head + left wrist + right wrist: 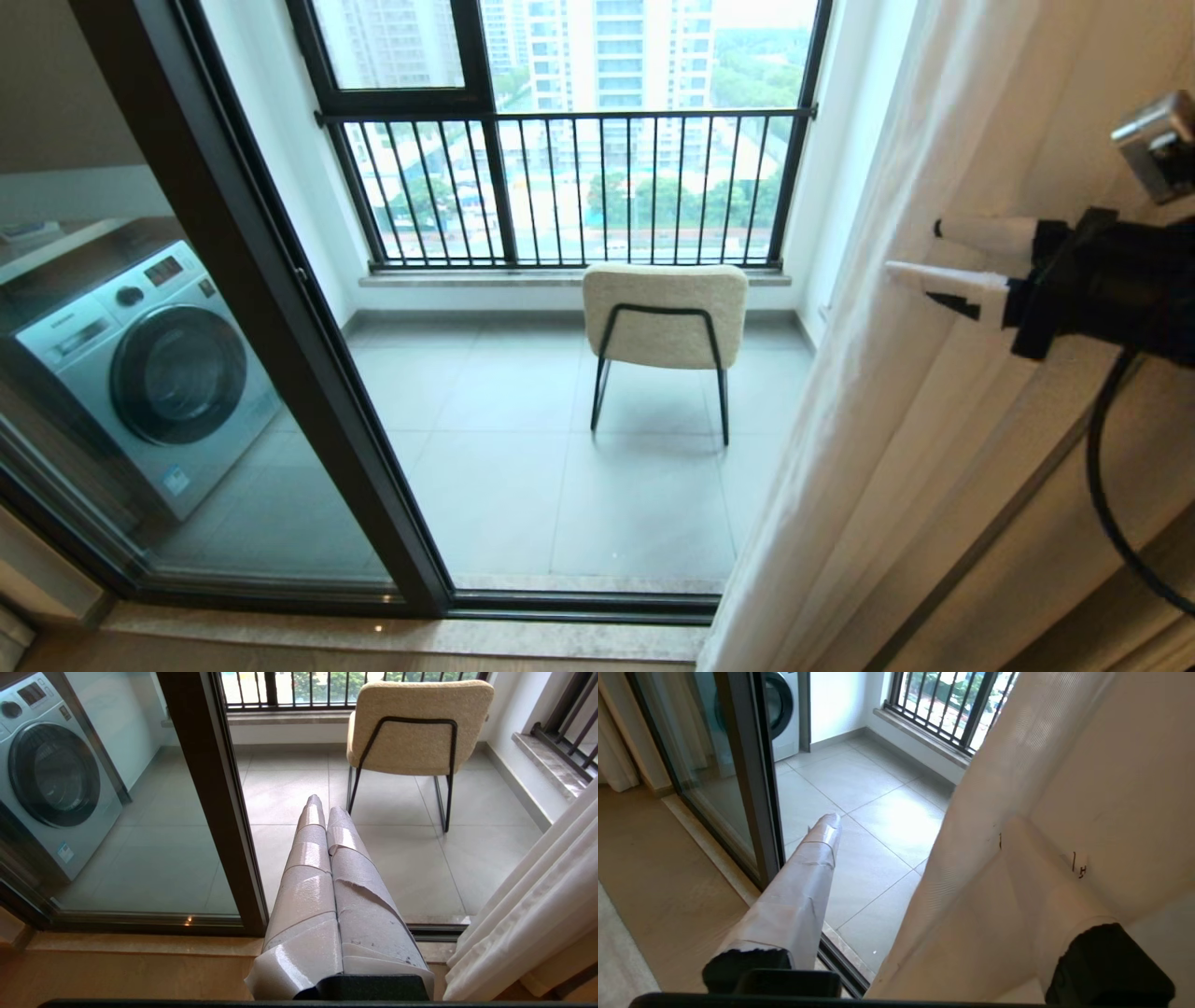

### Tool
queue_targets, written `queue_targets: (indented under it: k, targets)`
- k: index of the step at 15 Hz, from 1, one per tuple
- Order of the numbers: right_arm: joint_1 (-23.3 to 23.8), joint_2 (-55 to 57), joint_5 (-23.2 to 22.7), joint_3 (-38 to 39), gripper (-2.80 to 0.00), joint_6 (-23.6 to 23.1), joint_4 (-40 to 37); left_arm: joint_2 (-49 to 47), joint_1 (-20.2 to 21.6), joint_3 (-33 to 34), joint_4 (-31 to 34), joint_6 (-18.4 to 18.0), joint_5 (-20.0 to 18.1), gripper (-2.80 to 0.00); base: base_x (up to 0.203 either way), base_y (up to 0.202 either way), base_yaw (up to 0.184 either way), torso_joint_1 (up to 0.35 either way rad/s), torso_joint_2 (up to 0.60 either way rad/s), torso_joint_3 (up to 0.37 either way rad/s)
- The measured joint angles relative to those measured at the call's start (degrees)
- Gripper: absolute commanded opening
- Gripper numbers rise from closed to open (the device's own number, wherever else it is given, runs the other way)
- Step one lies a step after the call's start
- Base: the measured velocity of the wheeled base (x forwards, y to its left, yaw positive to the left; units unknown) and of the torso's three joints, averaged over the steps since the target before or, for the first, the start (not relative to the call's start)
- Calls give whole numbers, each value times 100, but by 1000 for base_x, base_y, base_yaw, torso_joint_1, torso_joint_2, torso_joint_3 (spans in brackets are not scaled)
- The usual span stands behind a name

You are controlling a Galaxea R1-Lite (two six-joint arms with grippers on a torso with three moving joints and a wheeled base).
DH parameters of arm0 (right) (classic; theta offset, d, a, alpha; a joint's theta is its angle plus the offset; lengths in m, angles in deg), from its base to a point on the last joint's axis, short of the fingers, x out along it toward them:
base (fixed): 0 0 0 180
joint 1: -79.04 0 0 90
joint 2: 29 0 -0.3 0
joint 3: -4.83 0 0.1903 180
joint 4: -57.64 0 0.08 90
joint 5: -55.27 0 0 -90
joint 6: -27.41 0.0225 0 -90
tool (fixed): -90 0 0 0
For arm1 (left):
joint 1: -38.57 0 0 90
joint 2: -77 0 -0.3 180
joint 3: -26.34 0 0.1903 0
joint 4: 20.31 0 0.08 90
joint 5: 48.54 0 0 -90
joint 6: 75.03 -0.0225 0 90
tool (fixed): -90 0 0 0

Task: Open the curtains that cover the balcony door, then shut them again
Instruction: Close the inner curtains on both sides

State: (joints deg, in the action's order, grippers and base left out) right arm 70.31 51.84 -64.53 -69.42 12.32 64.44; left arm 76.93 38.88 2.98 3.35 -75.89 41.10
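Note:
The sheer white curtains (pixel 878 439) hang bunched at the right of the doorway, leaving the opening uncovered. The balcony door (pixel 280 308) shows as a dark frame and glass panel on the left. My right gripper (pixel 913 248) is raised at the curtains' inner edge and is open. In the right wrist view one taped finger (pixel 817 858) is in front of the floor, and the other lies behind the curtain fabric (pixel 994 774), so the edge hangs between the jaws. My left gripper (pixel 322 805) is shut, low before the threshold, holding nothing; the curtains (pixel 537 905) hang to one side of it.
A cream chair (pixel 665 317) on black legs stands on the tiled balcony floor. Behind it is a black-barred railing (pixel 579 187). A washing machine (pixel 149 364) sits behind the glass on the left. A cable (pixel 1106 467) loops below my right arm.

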Motion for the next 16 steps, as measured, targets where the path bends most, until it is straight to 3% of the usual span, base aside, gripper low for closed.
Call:
queue_targets:
  k: [7,13,16]
  targets:
    - [63,1483,1476,-1474,0,13,267,0,-1,0,0,0,0,-280,0,0,0,0,0,0]
    - [82,2143,1853,-2172,0,23,429,0,-1,0,0,-2,-1,-280,0,0,0,0,0,0]
    - [116,2351,2417,-2337,0,27,690,0,-1,0,0,0,0,-280,0,0,0,0,0,0]
